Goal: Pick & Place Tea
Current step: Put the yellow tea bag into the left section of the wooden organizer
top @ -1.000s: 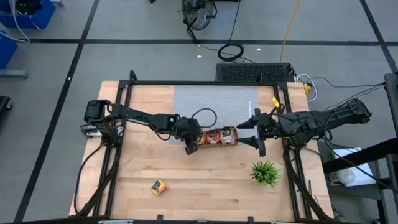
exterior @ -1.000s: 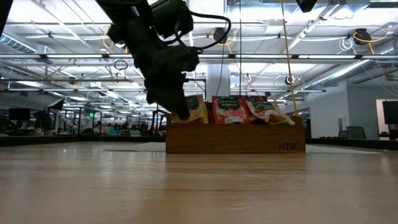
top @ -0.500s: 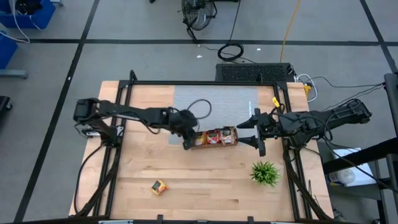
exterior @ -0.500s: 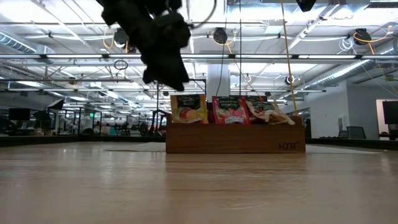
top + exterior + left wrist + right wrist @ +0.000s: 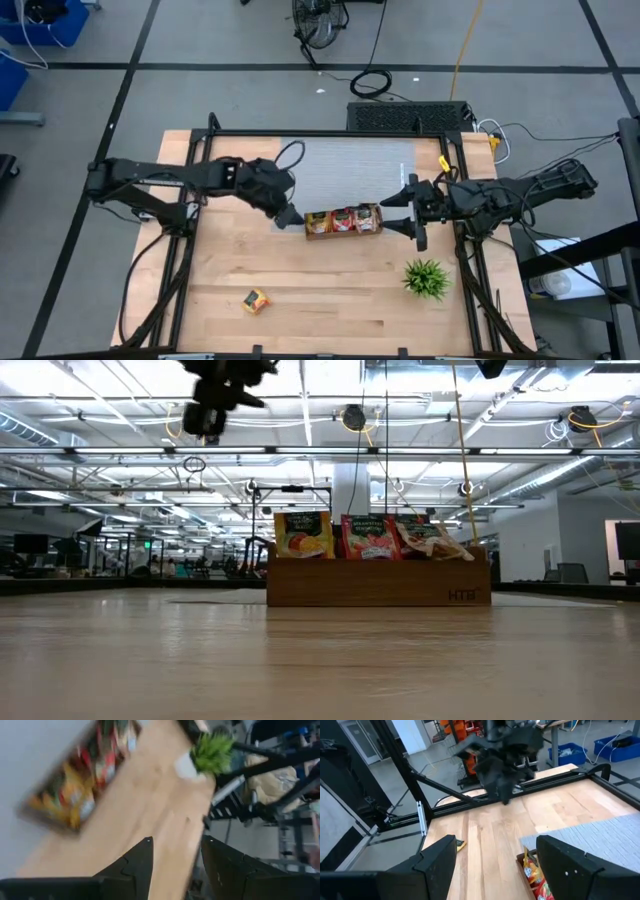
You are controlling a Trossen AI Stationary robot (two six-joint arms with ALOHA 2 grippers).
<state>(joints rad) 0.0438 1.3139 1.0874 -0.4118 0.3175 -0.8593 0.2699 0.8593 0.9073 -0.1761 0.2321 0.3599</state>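
Observation:
A brown wooden tray [image 5: 343, 232] stands mid-table with tea sachets upright in its compartments: yellow [image 5: 304, 535], red [image 5: 368, 537] and pale [image 5: 430, 538]. One more tea sachet [image 5: 257, 300] lies loose on the table near the front left. My left gripper [image 5: 291, 216] hangs open just left of the tray and well above the table; its own view [image 5: 175, 857] shows nothing between the fingers. My right gripper [image 5: 399, 212] waits open to the right of the tray, also with nothing between its fingers [image 5: 437, 860].
A spiky green plant [image 5: 426, 278] stands near the front right. A grey mat [image 5: 345, 165] covers the far middle of the table, behind the tray. Black frame rails [image 5: 190, 190] run along the left and right table edges. Bare wood lies between the tray and the loose sachet.
My left gripper has let go of the yellow sachet, which now stands upright in the tray's left compartment. The gripper has risen high above the table, drawn back toward the left edge and rolled about its own line. My right arm has kept still.

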